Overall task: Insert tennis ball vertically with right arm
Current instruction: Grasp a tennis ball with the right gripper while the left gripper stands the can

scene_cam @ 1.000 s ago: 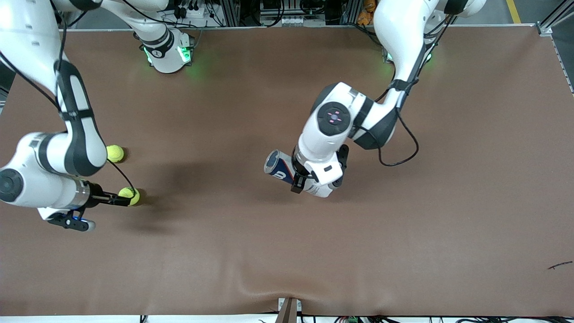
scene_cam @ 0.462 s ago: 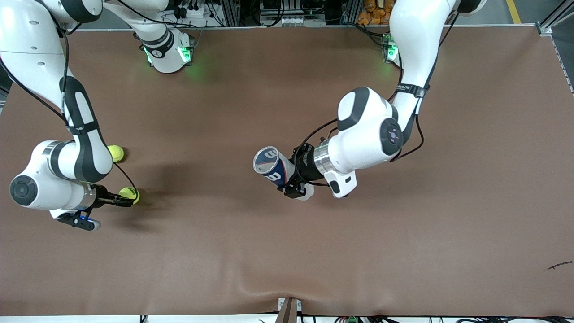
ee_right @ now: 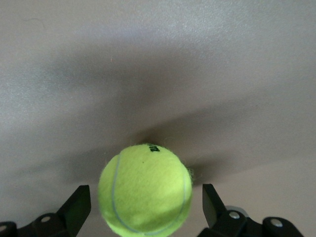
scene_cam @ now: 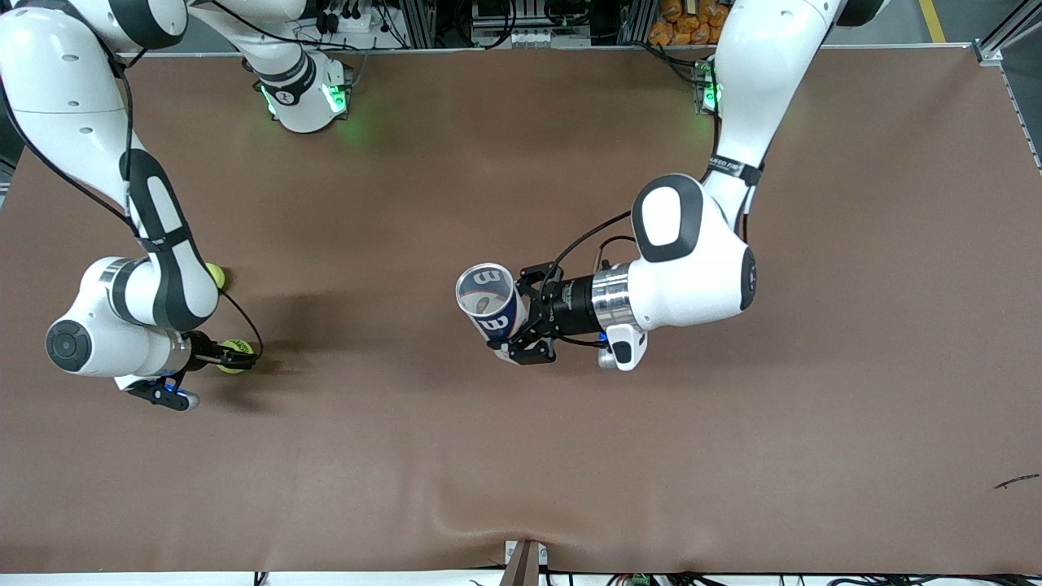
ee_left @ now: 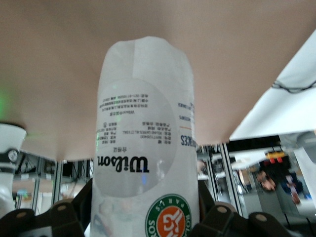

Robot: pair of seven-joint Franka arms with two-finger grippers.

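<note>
At the right arm's end of the brown matte surface (scene_cam: 521, 456), the right end effector (scene_cam: 230, 355) is sitting low around a fuzzy yellow-green tennis ball (scene_cam: 237, 355), its fingers standing apart on either side. In the right wrist view the ball (ee_right: 145, 189) is resting on the surface between the two dark fingertips (ee_right: 76, 205), with a gap showing on each side, so nothing is gripping it yet. A second yellow-green ball (scene_cam: 216, 275) is lying farther from the front camera, partly hidden by the right arm's forearm.

Toward the middle, the left end effector (scene_cam: 521, 319) is clamping a clear plastic tennis-ball can with a dark blue and white label (scene_cam: 488, 303), holding it over the surface with its open mouth turning upward. It looks steeply tilted. The left wrist view is showing the can's printed label (ee_left: 143, 148) filling the space between the fingers.

To do this step well, I think the right end effector should be centring the ball between its pads before squeezing, so the ball is not squirting sideways. It should be closing gently and lifting straight up, and the can should be standing truly upright before the ball is coming down into its mouth.
</note>
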